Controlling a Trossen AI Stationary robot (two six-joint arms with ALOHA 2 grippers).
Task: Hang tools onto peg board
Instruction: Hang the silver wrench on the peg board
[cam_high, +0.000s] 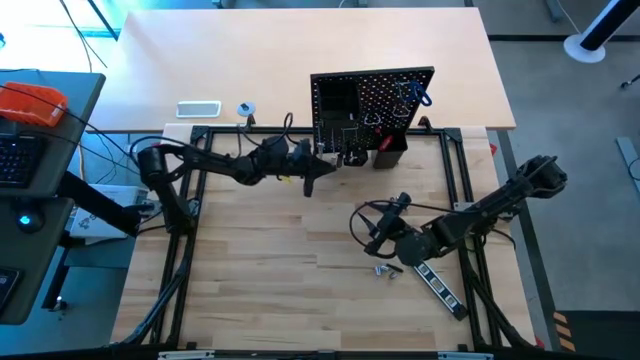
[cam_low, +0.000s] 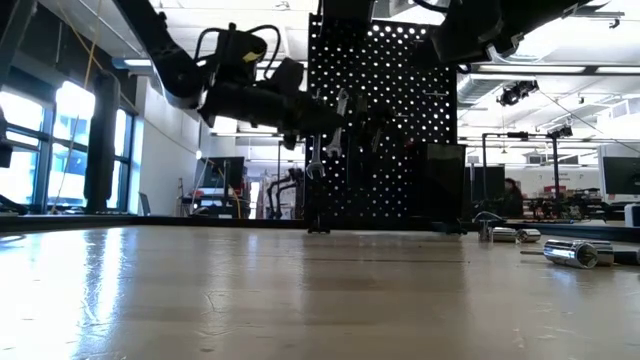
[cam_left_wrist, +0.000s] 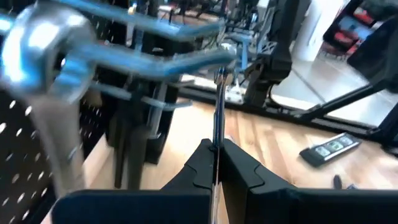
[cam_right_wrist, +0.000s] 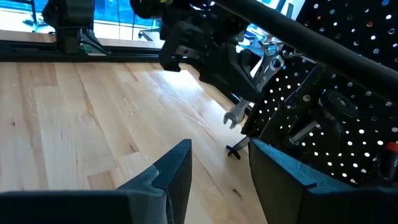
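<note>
**Wrench going onto peg board hook — left arm at work**

Left gripper is pinching a thin silver wrench edge-on between pressed-together fingers, right at the front of the upright black perforated peg board. In the left wrist view the shank is running straight up out of the jaws toward the bright metal hooks; another silver wrench is already hanging close by. The low view is showing an open-end wrench head dangling below the arm, just in front of the board.

Right gripper is hovering with fingers spread, holding nothing, over the wooden table, facing the board from well back. Near it on the table: a black striped bar and some small silver pieces.

Handling call: the wrench is looking stiff, light, smooth steel, so likely slippery and prone to pivoting in a narrow pinch. Mid-shank grip is looking right, leaving the ring end free for the hook. Can't tell whether the end is on a hook yet. Risk: knocking the wrench already hung.
</note>
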